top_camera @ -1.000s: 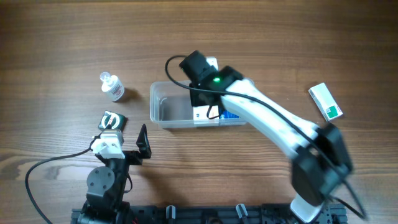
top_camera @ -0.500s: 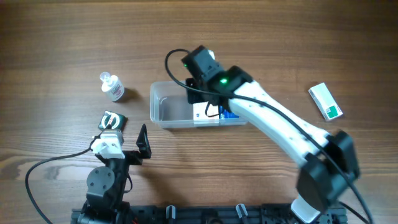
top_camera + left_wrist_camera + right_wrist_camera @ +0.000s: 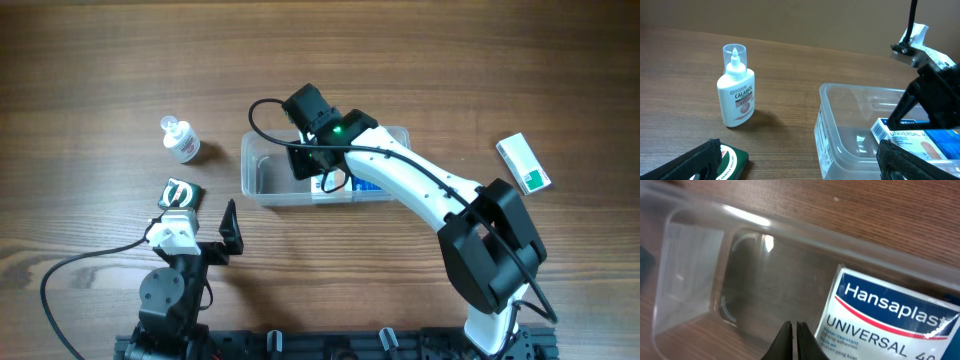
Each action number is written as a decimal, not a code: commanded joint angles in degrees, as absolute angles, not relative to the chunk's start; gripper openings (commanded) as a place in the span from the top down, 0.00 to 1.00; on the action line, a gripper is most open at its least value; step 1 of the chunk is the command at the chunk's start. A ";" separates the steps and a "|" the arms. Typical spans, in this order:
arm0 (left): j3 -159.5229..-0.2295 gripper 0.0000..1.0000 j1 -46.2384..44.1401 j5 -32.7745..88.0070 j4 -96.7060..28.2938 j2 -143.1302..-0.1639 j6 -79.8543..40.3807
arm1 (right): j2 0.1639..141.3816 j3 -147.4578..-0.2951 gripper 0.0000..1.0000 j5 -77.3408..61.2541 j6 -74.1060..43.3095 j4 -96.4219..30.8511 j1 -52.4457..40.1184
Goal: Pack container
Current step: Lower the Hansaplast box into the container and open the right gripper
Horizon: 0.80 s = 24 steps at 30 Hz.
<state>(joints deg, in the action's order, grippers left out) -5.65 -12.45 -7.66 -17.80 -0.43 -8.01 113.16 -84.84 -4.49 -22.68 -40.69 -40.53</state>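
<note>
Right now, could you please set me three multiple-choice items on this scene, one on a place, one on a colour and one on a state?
1. Where is the Hansaplast box? A on the bare table; B inside the container; C held in the air.
2. What colours has the small box at the far right of the overhead view? A white and green; B red and black; C all yellow.
3. How is the right pincer? A wide open; B shut on a lid; C shut and empty.
Key: 1 B, the clear walls surround it; 2 A, it is white with a green end; 3 C, its tips meet with nothing between them.
</note>
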 commanded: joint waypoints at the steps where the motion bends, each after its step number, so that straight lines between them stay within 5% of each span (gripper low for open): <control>1: -5.56 0.00 -12.86 -8.58 -17.85 -0.38 -8.12 | 114.26 -84.77 0.93 -2.13 -20.95 -43.31 -40.75; 24: -5.56 0.00 -12.86 -8.58 -17.85 -0.38 -8.12 | 115.33 -84.99 0.95 -7.18 -15.20 -40.32 -39.57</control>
